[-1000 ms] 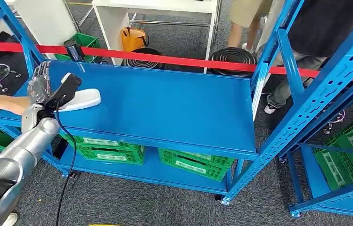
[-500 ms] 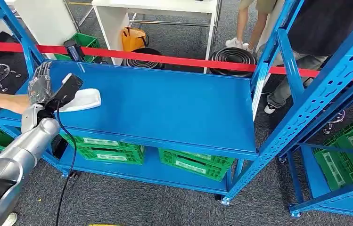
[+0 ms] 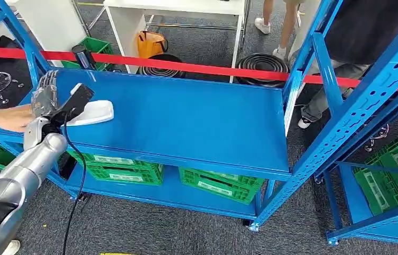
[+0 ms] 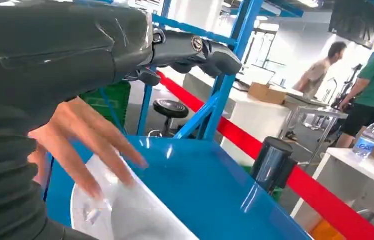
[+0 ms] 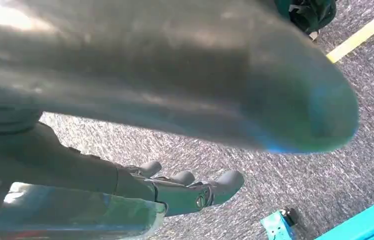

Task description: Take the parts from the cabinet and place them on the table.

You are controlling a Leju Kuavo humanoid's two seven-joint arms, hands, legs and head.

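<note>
White part (image 3: 91, 112) on the blue shelf (image 3: 186, 119), left robot hand (image 3: 45, 95) open-fingered beside it.

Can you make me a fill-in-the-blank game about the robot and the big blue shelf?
1. The white part lies on a shelf painted ____.
2. The crates under that shelf are ____.
3. The tape stretched behind the shelf is ____.
4. Next to the robot's left hand, a ____ hand touches the white part.

Missing words: blue; green; red; person's
</note>
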